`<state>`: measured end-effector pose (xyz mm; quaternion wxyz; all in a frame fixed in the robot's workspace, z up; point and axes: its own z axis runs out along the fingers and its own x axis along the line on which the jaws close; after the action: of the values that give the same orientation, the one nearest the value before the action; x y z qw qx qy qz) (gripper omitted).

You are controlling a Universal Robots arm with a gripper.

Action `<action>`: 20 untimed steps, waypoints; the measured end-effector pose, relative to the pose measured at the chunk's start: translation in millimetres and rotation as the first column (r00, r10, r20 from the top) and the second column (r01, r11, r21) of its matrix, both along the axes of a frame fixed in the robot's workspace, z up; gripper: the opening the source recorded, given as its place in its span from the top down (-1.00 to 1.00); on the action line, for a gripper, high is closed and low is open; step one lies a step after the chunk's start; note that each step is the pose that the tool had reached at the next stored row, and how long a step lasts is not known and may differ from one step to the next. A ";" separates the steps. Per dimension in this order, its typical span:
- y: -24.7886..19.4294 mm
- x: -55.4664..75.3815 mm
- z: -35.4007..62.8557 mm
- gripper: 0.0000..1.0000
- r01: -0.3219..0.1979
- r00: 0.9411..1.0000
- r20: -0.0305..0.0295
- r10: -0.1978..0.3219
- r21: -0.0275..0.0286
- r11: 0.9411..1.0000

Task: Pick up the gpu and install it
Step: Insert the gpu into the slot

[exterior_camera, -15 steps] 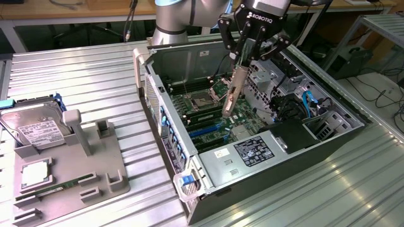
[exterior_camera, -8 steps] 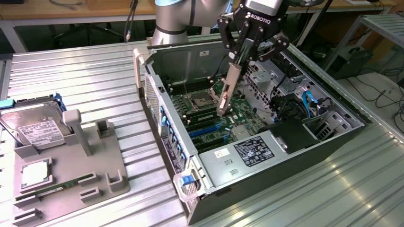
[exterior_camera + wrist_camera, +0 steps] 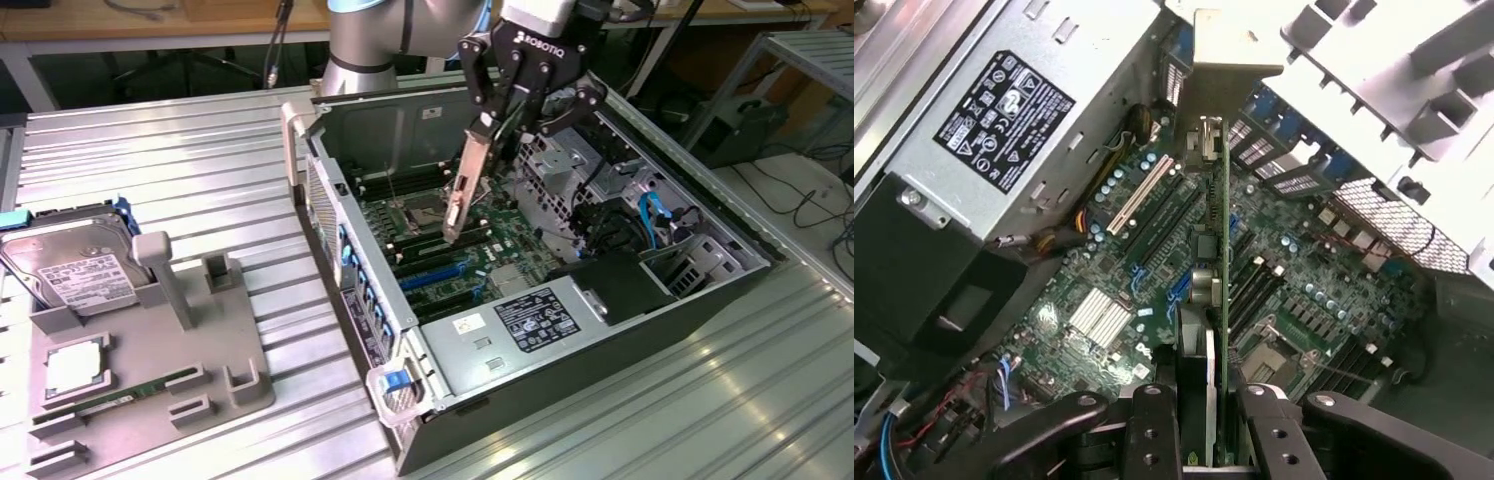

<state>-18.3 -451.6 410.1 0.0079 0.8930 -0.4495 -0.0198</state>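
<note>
Gripper [image 3: 514,118] fingers are clamped on the gpu [image 3: 466,190], holding it by one end above the open computer case [image 3: 694,300]. In the exterior view the card hangs on edge with its long axis roughly level, so the bracket end sits further toward the exterior view's left than the held end. Its long tan bracket [image 3: 463,185] faces the camera and runs down the card's far end, with the lower tip above the motherboard [image 3: 441,245], near the CPU socket [image 3: 422,211] and the blue expansion slots [image 3: 434,270]; whether the tip touches the board cannot be told.

From the wrist view the gpu [image 3: 1222,300] is seen edge-on as a thin green line running away from the fingers [image 3: 1154,440], which press on it from both sides, with the black fan [image 3: 1197,385] on one face close to the grip. The far end carries the bracket's bent tan tab [image 3: 1229,45], pointing toward the case's rear wall. Beside the case, on the exterior view's left, a grey holder [image 3: 174,350] carries a hard drive [image 3: 74,265] and a RAM stick [image 3: 127,392].
</note>
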 end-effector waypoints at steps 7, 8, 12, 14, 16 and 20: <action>0.0 0.0 -5.2 0.45 0.158 0.987 0.000 -0.158 0.000 0.987; 0.0 0.0 -5.8 0.45 0.177 0.984 0.000 -0.177 0.000 0.984; 0.0 0.0 -8.2 0.45 0.250 0.968 0.000 -0.250 0.000 0.968; 0.0 0.0 -9.6 0.45 0.290 0.957 0.000 -0.290 0.000 0.957; 0.0 0.1 -10.8 0.45 0.327 0.945 0.000 -0.327 0.000 0.945; 0.0 0.1 -13.0 0.45 0.396 0.918 0.000 -0.396 0.000 0.918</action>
<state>-18.2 -451.6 397.0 0.0038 0.7838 -0.6207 -0.0210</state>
